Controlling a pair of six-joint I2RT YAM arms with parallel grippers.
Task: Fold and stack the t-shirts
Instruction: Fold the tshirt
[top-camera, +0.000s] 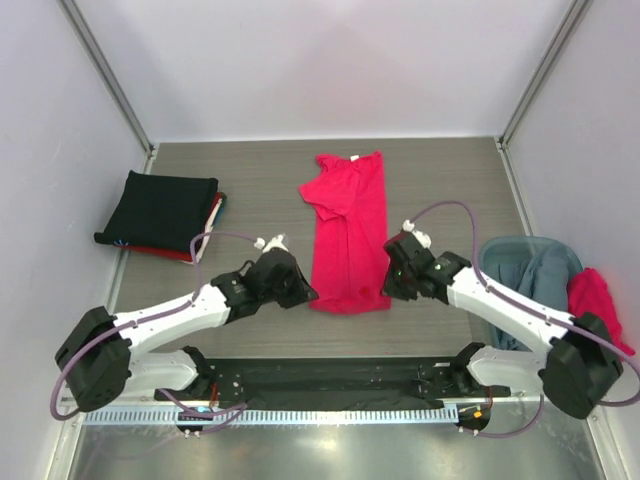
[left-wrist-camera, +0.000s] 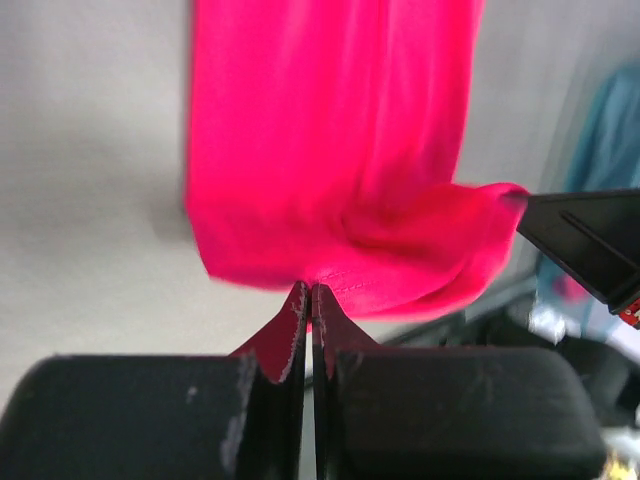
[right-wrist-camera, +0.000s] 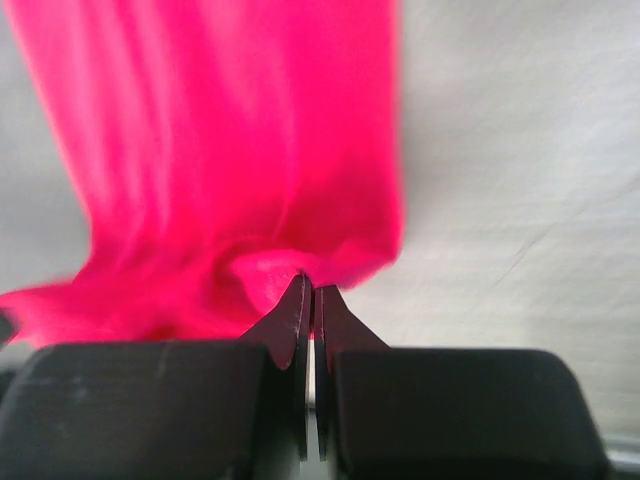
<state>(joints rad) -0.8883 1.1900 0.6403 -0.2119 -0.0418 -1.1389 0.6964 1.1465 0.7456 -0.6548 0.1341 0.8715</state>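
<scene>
Stack (top-camera: 160, 215) left of shirt (top-camera: 348, 230)

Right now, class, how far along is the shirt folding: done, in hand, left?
Done: a folded stack, black on top, at the left. In hand: the pink-red shirt, folded narrow, left gripper and right gripper shut on its near hem. Left: finish, stack it, then the garments at the bin.

Table (top-camera: 260, 180) w/ pink t-shirt (top-camera: 350, 220) ctr, folded stack (top-camera: 160, 207) left.
</scene>
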